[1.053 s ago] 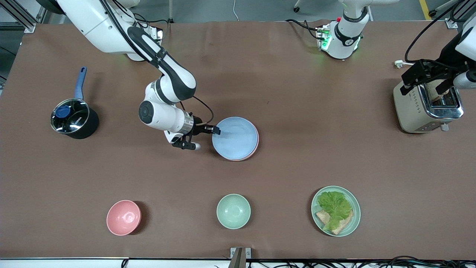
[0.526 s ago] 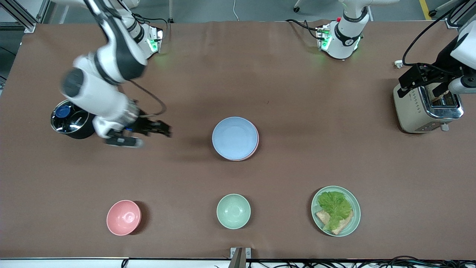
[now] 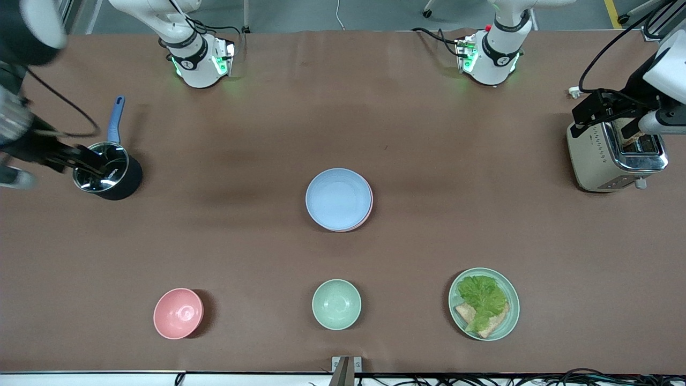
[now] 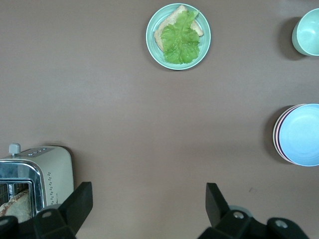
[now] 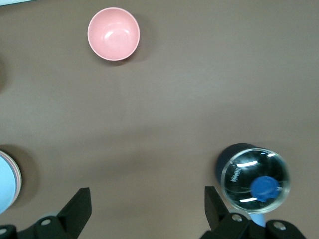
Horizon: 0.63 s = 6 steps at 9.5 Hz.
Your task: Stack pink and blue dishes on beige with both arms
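The pale blue plate (image 3: 338,199) lies on the pale pink plate (image 3: 370,207) at the table's middle, and only the pink plate's rim shows. In the left wrist view the blue plate (image 4: 301,134) tops the pink rim (image 4: 275,132). The beige plate is hidden or out of view. My right gripper (image 3: 88,161) hangs open and empty over the pot; its wrist view shows the right gripper (image 5: 147,199) with jaws wide apart. My left gripper (image 3: 611,119) waits open and empty over the toaster, seen as the left gripper (image 4: 148,196) in its own view.
A black pot (image 3: 115,179) with a blue handle stands at the right arm's end. A toaster (image 3: 605,161) holding bread stands at the left arm's end. Nearer the front camera sit a pink bowl (image 3: 178,313), a mint bowl (image 3: 336,304) and a mint plate (image 3: 514,303) with lettuce and bread.
My right gripper left the blue plate's edge and swung away toward the right arm's end, now over the pot. The plates stayed put. The left arm barely moved.
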Each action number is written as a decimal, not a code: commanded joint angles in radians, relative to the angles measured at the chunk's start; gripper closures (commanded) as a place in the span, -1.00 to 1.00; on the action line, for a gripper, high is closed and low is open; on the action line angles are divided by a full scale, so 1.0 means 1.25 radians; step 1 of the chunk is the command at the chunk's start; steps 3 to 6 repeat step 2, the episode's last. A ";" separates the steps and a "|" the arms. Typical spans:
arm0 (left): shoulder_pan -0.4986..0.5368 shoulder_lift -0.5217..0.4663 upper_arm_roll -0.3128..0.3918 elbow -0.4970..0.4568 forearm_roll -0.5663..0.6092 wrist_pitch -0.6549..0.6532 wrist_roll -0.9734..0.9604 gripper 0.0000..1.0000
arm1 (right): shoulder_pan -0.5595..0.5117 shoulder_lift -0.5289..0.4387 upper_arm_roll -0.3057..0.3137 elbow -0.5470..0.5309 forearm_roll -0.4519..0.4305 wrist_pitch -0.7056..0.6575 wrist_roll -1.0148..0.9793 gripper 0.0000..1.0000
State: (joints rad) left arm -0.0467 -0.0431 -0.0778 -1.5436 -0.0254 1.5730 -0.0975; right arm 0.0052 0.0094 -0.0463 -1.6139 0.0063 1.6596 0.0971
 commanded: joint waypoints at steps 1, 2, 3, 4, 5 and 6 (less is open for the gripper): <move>0.002 0.006 0.001 -0.017 -0.007 -0.009 -0.003 -1.00 | 0.007 -0.010 -0.008 0.075 -0.010 -0.109 -0.027 -1.00; 0.002 0.007 0.001 -0.017 -0.005 -0.009 -0.003 -1.00 | 0.007 -0.034 -0.008 0.071 -0.006 -0.115 -0.007 -1.00; 0.002 0.007 0.001 -0.017 -0.005 -0.009 -0.003 -1.00 | 0.007 -0.034 -0.008 0.071 -0.006 -0.115 -0.007 -1.00; 0.002 0.007 0.001 -0.017 -0.005 -0.009 -0.003 -1.00 | 0.007 -0.034 -0.008 0.071 -0.006 -0.115 -0.007 -1.00; 0.002 0.007 0.001 -0.017 -0.005 -0.009 -0.003 -1.00 | 0.007 -0.034 -0.008 0.071 -0.006 -0.115 -0.007 -1.00; 0.002 0.007 0.001 -0.017 -0.005 -0.009 -0.003 -1.00 | 0.007 -0.034 -0.008 0.071 -0.006 -0.115 -0.007 -1.00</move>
